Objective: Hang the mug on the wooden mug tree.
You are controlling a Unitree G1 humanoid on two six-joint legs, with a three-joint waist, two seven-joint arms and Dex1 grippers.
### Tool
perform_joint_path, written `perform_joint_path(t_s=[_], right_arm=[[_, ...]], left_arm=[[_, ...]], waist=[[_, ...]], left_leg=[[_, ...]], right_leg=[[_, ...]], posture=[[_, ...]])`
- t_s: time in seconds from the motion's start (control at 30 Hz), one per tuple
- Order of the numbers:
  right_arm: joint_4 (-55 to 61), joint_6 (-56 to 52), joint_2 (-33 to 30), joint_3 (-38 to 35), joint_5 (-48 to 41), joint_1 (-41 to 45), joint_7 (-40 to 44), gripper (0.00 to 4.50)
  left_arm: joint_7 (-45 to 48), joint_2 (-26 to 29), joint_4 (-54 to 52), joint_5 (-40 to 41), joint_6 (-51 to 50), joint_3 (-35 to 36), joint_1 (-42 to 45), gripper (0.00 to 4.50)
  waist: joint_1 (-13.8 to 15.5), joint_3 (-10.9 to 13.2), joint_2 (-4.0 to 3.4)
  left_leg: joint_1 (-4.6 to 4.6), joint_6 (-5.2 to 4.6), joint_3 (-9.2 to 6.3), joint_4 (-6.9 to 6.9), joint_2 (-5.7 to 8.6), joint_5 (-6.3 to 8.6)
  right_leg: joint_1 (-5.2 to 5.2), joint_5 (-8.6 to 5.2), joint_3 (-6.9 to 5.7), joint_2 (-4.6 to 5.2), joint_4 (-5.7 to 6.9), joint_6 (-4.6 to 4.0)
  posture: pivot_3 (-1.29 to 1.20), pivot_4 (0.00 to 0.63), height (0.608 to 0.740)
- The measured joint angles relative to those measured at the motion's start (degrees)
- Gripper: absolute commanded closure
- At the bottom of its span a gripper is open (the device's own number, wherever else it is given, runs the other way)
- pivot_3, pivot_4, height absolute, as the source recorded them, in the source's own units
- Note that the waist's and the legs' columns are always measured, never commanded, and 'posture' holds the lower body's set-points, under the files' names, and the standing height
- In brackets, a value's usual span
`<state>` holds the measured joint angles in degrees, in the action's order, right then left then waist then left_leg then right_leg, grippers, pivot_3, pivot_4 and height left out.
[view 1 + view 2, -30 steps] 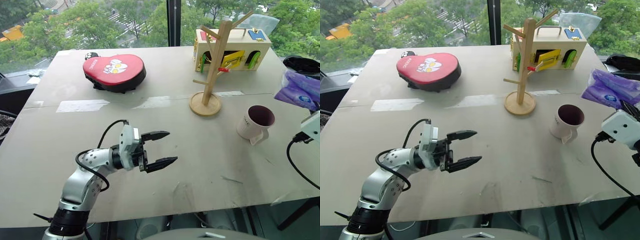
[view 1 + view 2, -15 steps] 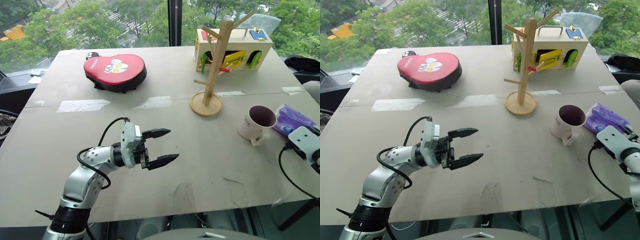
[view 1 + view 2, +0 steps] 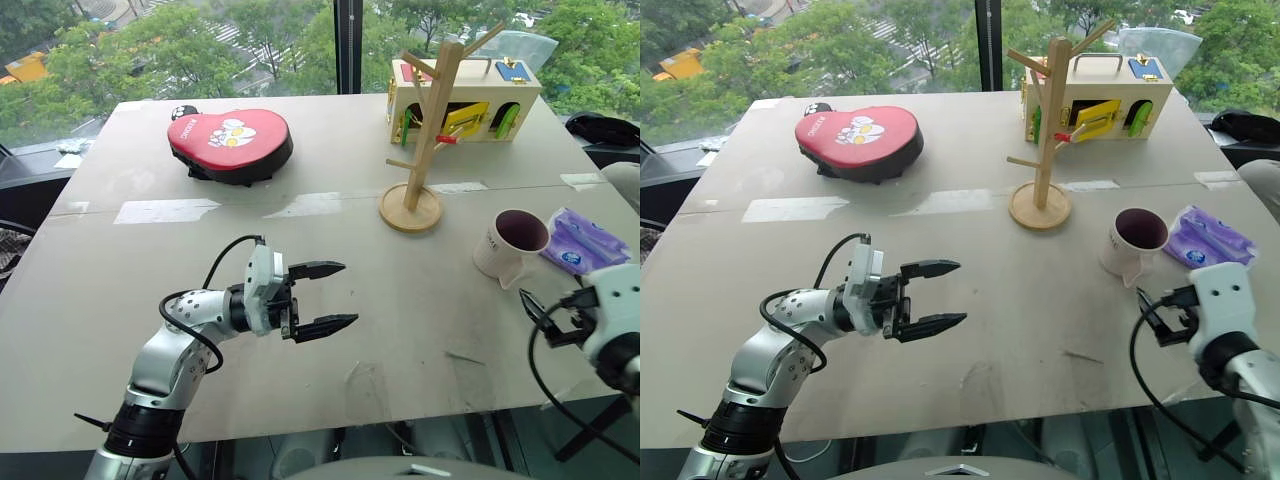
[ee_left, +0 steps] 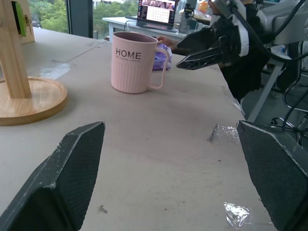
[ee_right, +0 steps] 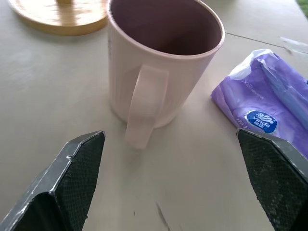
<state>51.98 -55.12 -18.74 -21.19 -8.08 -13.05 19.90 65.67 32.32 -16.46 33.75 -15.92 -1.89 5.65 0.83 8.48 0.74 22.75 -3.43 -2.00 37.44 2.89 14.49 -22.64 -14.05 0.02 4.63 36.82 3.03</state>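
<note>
Your left gripper point(image 3: 322, 297) hovers over the bare near-left part of the table point(image 3: 330, 225) with its two black fingers spread and nothing between them, pointing across toward the right side. From the head camera you also see your right gripper point(image 3: 533, 312) at the near right edge, its fingers parted and empty, aimed at the mug point(image 3: 509, 244). The mug stands upright on the table just beyond that gripper, handle turned toward the near edge, dark inside showing. The purple tissue pack point(image 3: 583, 241) lies just beside the mug on its right. The wooden mug tree point(image 3: 424, 125) stands upright farther back and to the left of the mug, apart from it, no mug on its pegs. Behind the tree sits a wooden box point(image 3: 470, 97) with coloured doors, and a red pad point(image 3: 231, 143) lies at the far left. Through your left wrist camera, the mug point(image 4: 134, 62) shows the word HOME on its side, the tree's round base point(image 4: 30, 99) is near it, and your right gripper point(image 4: 204, 46) reaches in with fingers apart. Through your right wrist camera, the mug's handle point(image 5: 146, 104) faces you between the widely spread fingers point(image 5: 70, 180), untouched, with the tissue pack point(image 5: 267, 104) alongside.
</note>
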Motion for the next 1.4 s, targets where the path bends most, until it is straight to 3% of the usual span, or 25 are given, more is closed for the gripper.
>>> perform_joint_path(t_s=[0.2,0.5,0.67,0.83,0.87,1.07,1.2,1.4], right_arm=[[-8.3,2.8,5.5,7.7,7.9,5.1,-13.3,0.06],[-15.5,7.8,5.3,9.0,13.6,6.7,-19.1,0.06],[-23.5,13.4,5.3,9.1,14.4,10.1,-20.5,1.61],[-27.4,17.8,5.2,9.0,14.0,11.2,-20.2,3.80],[-28.0,20.2,4.7,8.4,13.1,11.4,-19.6,4.43],[-30.3,26.9,-0.5,6.6,8.9,13.0,-12.5,4.48],[-32.6,30.8,-8.2,6.6,1.5,20.2,-1.0,4.48],[-35.3,30.4,-18.7,8.1,-4.6,30.9,12.2,4.48]], left_arm=[[0.8,0.6,0.2,0.0,0.3,0.1,0.2,0.00],[-0.2,1.1,-0.6,0.0,0.6,1.4,-2.4,0.00],[-1.2,0.6,-1.7,-0.5,0.8,1.2,-2.8,0.00],[-2.3,0.5,-3.2,-0.4,0.6,1.3,-3.6,0.00],[-2.4,0.6,-3.4,-0.1,0.4,1.3,-4.0,0.00],[-5.4,-1.3,-4.9,-0.8,2.1,1.8,-6.2,0.00],[-7.3,-5.7,-4.5,-0.5,6.3,3.4,-6.4,0.00],[-8.3,-6.4,-1.7,1.6,7.6,7.2,-4.6,0.00]], waist=[[0.0,0.0,-0.03],[-0.1,0.0,-0.06],[-0.3,0.0,-0.06],[-0.2,0.0,-0.06],[-0.2,0.0,-0.07],[-0.1,0.1,-0.11],[-1.0,0.1,-0.22],[-1.2,0.2,-0.18]], left_leg=[[0.03,0.28,0.01,-0.09,0.07,-0.16],[0.01,0.26,0.01,-0.12,0.07,-0.16],[-0.02,0.26,0.03,-0.11,0.06,-0.16],[0.00,0.26,0.03,-0.13,0.06,-0.16],[0.00,0.26,0.03,-0.13,0.06,-0.16],[-0.02,0.07,0.03,-0.11,0.07,-0.05],[-0.04,0.00,0.11,-0.09,0.01,-0.02],[0.01,-0.02,0.02,-0.09,-0.02,-0.01]], right_leg=[[-0.07,0.00,0.01,-0.04,0.00,0.00],[-0.06,0.00,-0.01,-0.16,0.01,0.01],[-0.05,0.00,-0.01,-0.27,0.02,0.01],[-0.05,0.00,0.04,-0.28,0.04,0.00],[-0.04,0.00,0.05,-0.28,0.04,0.00],[0.03,0.01,0.02,-0.26,0.02,0.01],[0.02,0.02,-0.03,-0.23,0.03,0.02],[0.06,0.01,-0.17,-0.29,0.02,0.00]], posture=[[0.00,0.150,0.740],[0.00,0.150,0.740],[0.00,0.150,0.740],[0.00,0.150,0.740],[0.00,0.150,0.740],[0.00,0.150,0.740],[0.00,0.150,0.740],[0.00,0.150,0.740]])
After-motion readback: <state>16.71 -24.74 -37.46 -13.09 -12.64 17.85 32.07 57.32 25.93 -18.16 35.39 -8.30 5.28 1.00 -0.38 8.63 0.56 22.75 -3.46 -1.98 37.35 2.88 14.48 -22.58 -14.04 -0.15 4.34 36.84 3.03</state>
